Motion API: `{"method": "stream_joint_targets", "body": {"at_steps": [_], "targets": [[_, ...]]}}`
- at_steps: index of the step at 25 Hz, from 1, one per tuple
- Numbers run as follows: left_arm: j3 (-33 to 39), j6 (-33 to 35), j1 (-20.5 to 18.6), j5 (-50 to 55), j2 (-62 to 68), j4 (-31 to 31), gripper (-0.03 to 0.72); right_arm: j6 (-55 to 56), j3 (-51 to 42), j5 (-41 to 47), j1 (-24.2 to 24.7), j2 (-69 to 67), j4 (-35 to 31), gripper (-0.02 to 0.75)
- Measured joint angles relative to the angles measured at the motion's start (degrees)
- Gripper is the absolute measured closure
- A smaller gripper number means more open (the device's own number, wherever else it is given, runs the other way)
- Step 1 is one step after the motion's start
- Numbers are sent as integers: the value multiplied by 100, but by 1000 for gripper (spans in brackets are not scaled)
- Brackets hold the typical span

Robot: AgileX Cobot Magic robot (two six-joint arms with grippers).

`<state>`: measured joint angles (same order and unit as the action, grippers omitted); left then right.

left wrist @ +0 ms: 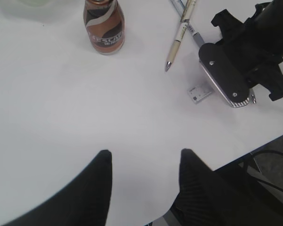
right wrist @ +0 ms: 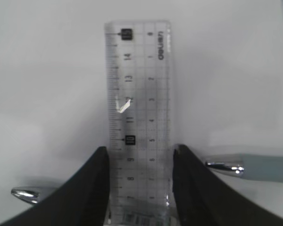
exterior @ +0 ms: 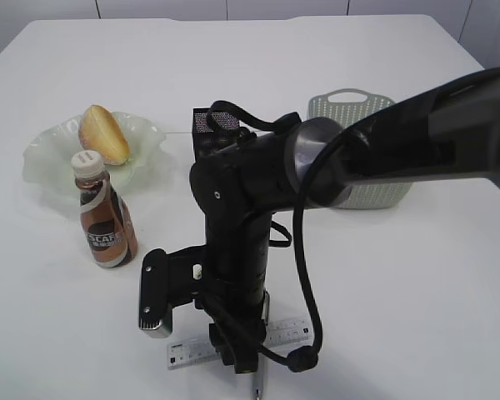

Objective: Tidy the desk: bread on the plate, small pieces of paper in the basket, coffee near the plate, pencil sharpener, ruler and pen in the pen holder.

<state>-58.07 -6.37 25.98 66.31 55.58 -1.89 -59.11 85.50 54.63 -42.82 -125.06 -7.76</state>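
Observation:
My right gripper point(right wrist: 140, 153) reaches down at the table's front middle. It is closing on the clear ruler point(right wrist: 137, 89), one finger at each long edge. The ruler point(exterior: 287, 332) lies flat on the table. Its end also shows in the left wrist view point(left wrist: 199, 92). Bread point(exterior: 104, 133) lies on the pale green plate point(exterior: 46, 158). The coffee bottle point(exterior: 106, 221) stands just in front of the plate. Two pens point(left wrist: 180, 37) lie near the right gripper, with their tips point(right wrist: 224, 167) beside its fingers. My left gripper point(left wrist: 145, 157) is open and empty over bare table. No pencil sharpener is in view.
A black mesh pen holder point(exterior: 207, 125) stands behind the right arm. A pale basket point(exterior: 375, 187) sits at the back right, partly hidden by the arm. The table's front edge point(left wrist: 254, 148) is close to the left gripper.

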Motion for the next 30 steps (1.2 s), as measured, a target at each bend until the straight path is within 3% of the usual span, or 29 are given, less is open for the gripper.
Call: {"method": "stream_joint_targets", "body": {"at_steps": [3,16,25,30], "targets": [[0,0,0,0,0,0,345,0,0,0,0,-9,22,465],[0,0,0,0,0,0,345,11,0,76,86,650,-139,470],[0,0,0,-6,0,0,345,-71,0,-117,839,1774,-958,470],[0,0,0,-182,0,0,346,-572,0,-154,1495,1924,-2238,470]]}}
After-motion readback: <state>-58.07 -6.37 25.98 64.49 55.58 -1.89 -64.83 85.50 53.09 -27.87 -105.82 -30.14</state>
